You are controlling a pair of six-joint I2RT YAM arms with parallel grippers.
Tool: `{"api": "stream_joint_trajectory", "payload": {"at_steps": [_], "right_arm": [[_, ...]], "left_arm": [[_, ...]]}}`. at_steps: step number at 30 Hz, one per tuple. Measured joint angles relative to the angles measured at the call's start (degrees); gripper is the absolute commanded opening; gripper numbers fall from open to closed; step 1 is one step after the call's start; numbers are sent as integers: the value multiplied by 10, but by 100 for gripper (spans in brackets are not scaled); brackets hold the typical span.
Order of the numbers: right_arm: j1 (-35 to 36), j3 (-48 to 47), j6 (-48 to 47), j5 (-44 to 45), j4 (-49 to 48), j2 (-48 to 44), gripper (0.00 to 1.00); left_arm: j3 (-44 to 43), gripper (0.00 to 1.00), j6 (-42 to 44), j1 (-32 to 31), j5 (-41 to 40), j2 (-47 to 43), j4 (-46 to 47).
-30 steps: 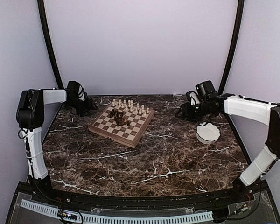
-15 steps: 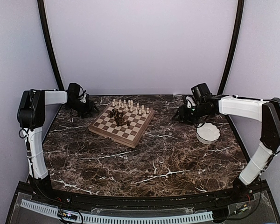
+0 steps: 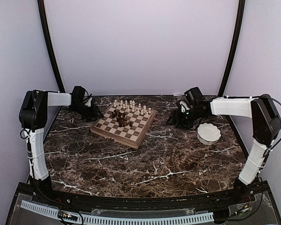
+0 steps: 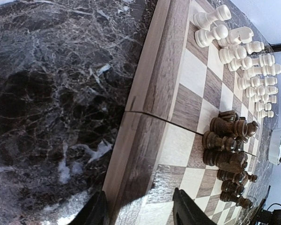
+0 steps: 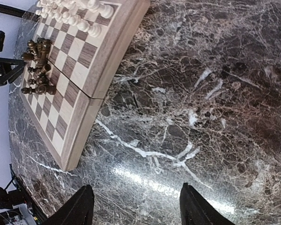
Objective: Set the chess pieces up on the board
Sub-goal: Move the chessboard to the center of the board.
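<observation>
Checking wrists, you find left gripper (image 4: 140, 210) and right gripper (image 5: 138, 206) released, empty; the board (image 4: 163, 56) lies at the left's fingertips.

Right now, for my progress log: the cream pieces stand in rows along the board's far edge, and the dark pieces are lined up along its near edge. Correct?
No: the dark pieces sit bunched near the middle of the board, not lined along its near edge, as the left wrist view shows. The cream pieces do stand in rows along the far edge.
</observation>
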State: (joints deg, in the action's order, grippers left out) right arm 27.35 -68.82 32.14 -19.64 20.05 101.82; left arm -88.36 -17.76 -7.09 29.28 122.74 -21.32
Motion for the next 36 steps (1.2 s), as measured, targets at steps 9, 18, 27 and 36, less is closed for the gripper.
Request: {"api": "stream_joint_trajectory", "payload": {"at_steps": [9, 18, 27, 36], "right_arm": [[0, -20, 2, -19, -17, 30, 63], [0, -21, 6, -32, -27, 52, 61], [0, -54, 18, -57, -47, 119, 54], [5, -97, 32, -91, -64, 181, 38]], "left_arm": [[23, 42, 6, -31, 1, -6, -2], [100, 42, -5, -85, 7, -55, 9], [151, 39, -49, -98, 18, -76, 52], [160, 28, -79, -99, 14, -83, 63]]}}
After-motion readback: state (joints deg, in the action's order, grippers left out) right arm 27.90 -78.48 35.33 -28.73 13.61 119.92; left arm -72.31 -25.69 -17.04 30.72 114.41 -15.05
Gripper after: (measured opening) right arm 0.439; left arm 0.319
